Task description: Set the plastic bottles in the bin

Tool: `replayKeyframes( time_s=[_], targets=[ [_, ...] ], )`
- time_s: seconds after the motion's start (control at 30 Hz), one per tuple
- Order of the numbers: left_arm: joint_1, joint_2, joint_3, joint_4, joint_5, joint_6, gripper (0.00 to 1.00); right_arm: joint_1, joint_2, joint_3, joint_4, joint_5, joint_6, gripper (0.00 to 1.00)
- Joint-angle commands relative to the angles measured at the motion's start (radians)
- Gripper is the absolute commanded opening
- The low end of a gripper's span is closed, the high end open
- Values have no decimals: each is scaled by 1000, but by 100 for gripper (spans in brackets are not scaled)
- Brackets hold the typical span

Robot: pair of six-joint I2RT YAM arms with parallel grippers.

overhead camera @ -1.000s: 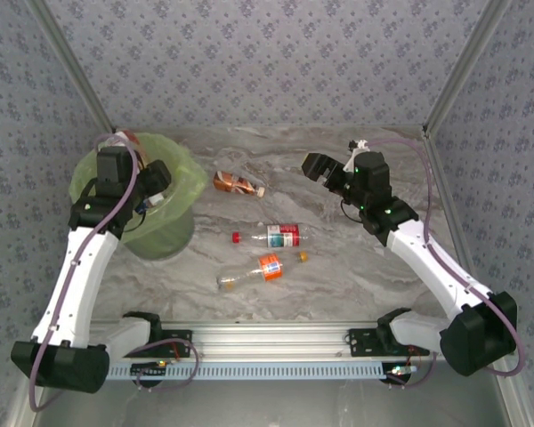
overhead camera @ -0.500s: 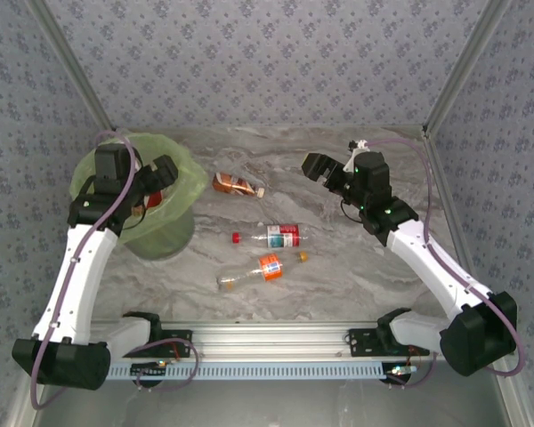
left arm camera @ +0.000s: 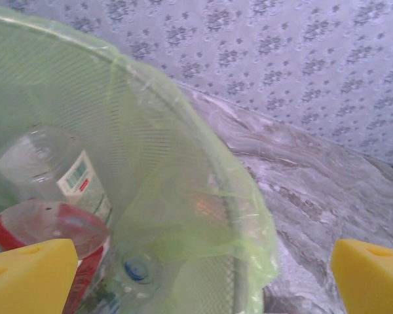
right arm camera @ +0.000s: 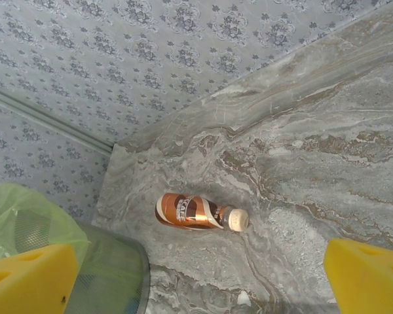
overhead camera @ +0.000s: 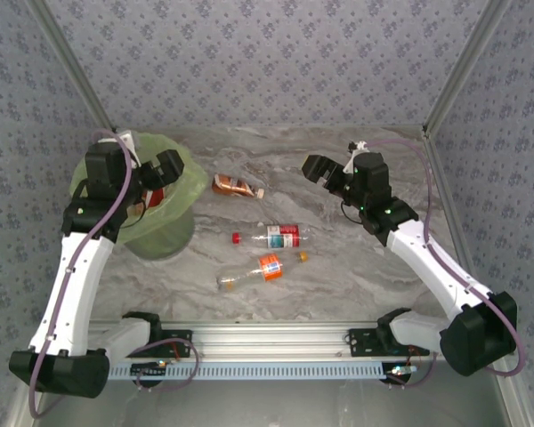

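Observation:
The bin (overhead camera: 173, 222), lined with a light-green bag, stands at the far left. My left gripper (overhead camera: 158, 178) hangs open over its mouth, holding nothing. In the left wrist view the left gripper (left arm camera: 200, 278) looks down past the bin's rim (left arm camera: 183, 118) at a clear bottle (left arm camera: 46, 163), a red-labelled bottle (left arm camera: 52, 229) and a blue-capped one (left arm camera: 137, 268) inside. On the table lie a brown bottle (overhead camera: 236, 185), a red-labelled bottle (overhead camera: 276, 236) and an orange-labelled bottle (overhead camera: 258, 269). My right gripper (overhead camera: 319, 171) hovers open to the right of the brown bottle (right arm camera: 196, 212); the right gripper (right arm camera: 200, 281) holds nothing.
Patterned walls close in the marble table (overhead camera: 356, 267) at the back and sides, with metal posts in the corners. An aluminium rail (overhead camera: 267, 342) runs along the near edge between the arm bases. The bin's edge (right arm camera: 118, 275) shows at the lower left of the right wrist view.
My left gripper has shifted slightly up and back over the bin, and a red-labelled bottle now shows in the bin beneath it. The right arm has stayed still.

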Motion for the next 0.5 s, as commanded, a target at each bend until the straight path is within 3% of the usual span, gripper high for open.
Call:
replayKeyframes(
  time_s=[0.0, 0.23, 0.47],
  targets=[
    [-28, -19, 43, 66, 89, 44, 99, 6, 0, 17, -7, 21, -18, 99],
    [-154, 28, 127, 82, 179, 118, 99, 4, -7, 16, -30, 34, -41, 99],
    [-354, 146, 218, 66, 44, 185, 99, 1, -34, -4, -43, 58, -54, 99]
  ],
)
